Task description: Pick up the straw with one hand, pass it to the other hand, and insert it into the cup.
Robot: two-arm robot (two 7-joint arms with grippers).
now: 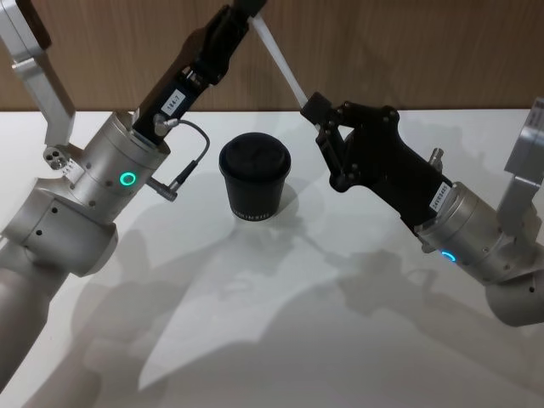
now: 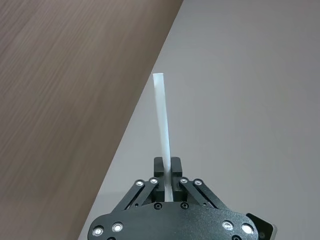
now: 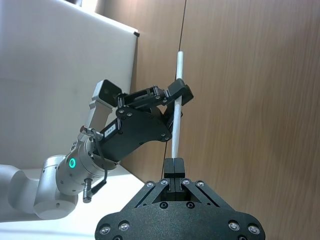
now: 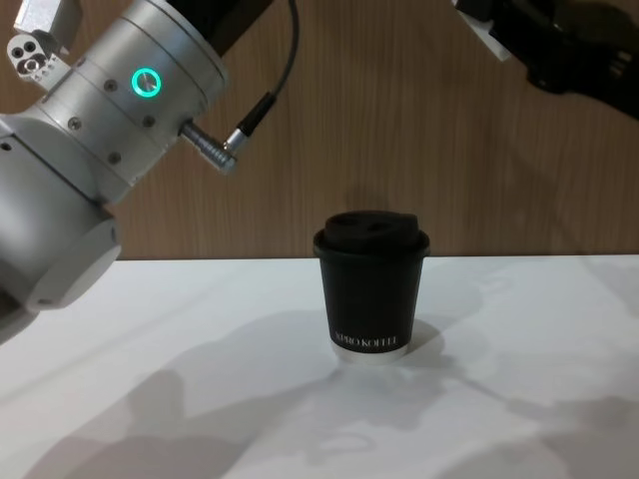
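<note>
Cup [image 1: 255, 174], lidded and upright on the white table [image 1: 272, 340], nearest to you in the head view and touched by neither arm. Beyond and above it, at about 2 o'clock from the lid [image 1: 255, 157], the right gripper [image 1: 311, 105] has its fingers pinched tight onto the lower end of the straw [image 1: 280, 61]. From there the straw's long axis climbs toward 11 o'clock, tilted and clear of the table, to the left gripper [image 1: 245, 15], farthest off, whose fingers close on it higher up its length. You thus have both claws on one straw, held in the air. By this reading, the coming move turns on the lid lying at roughly 7 o'clock from the straw's lower tip: once one claw lets go, you must stand the axis upright and bring that tip down there.
</note>
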